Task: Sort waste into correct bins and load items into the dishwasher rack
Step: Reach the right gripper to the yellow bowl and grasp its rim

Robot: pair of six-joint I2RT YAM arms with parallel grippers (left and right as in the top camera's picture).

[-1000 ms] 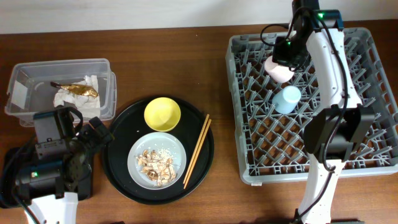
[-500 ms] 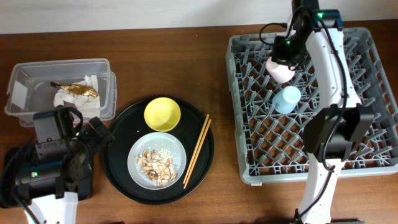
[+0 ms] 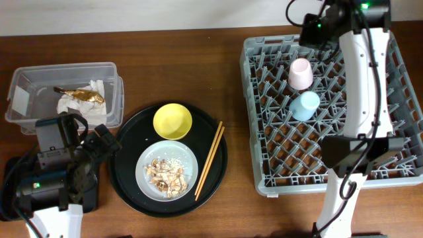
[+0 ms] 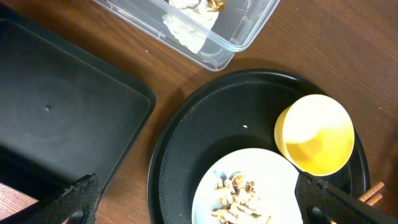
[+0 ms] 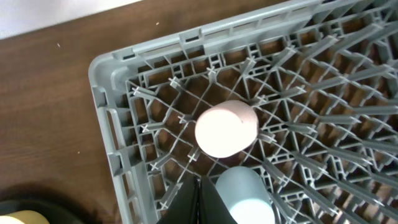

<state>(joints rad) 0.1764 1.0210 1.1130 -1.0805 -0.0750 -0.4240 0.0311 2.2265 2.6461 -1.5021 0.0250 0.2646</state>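
Right hand (image 5: 198,200) is closed and holds nothing. We see it up over the back-left part of the dishwasher rack (image 3: 249,111), clear of the cups. The rack fills the right side of the table (image 3: 198,66).

The small pink cup (image 3: 299,73) sits upside down on the pegs in the rack's back-left part, free of the hand. The small light-blue cup (image 3: 305,105) is just beside it on the front side, also base up. The two cups do not touch.

Left hand (image 4: 196,199) is wide open and empty. It hangs over the left part of the large round black tray (image 3: 135,192), near the table's front-left.

That round tray sits at the middle-left of the table. On it:
- The yellow bowl (image 3: 172,121) is upright at the back.
- The pale grey plate (image 3: 188,158) is in front of the bowl, with the food scraps (image 3: 165,175) heaped on it.
- The wooden chopsticks (image 3: 209,160) lie side by side along the plate's right, on the tray.

The clear plastic box (image 3: 66,66) is at the back-left corner of the table. The crumpled napkin (image 3: 74,104) is inside it with the gold-brown wrapper (image 3: 82,94) on top. The flat black tray (image 4: 62,124) is at the front-left corner, partly under the left arm, and we see nothing on it.
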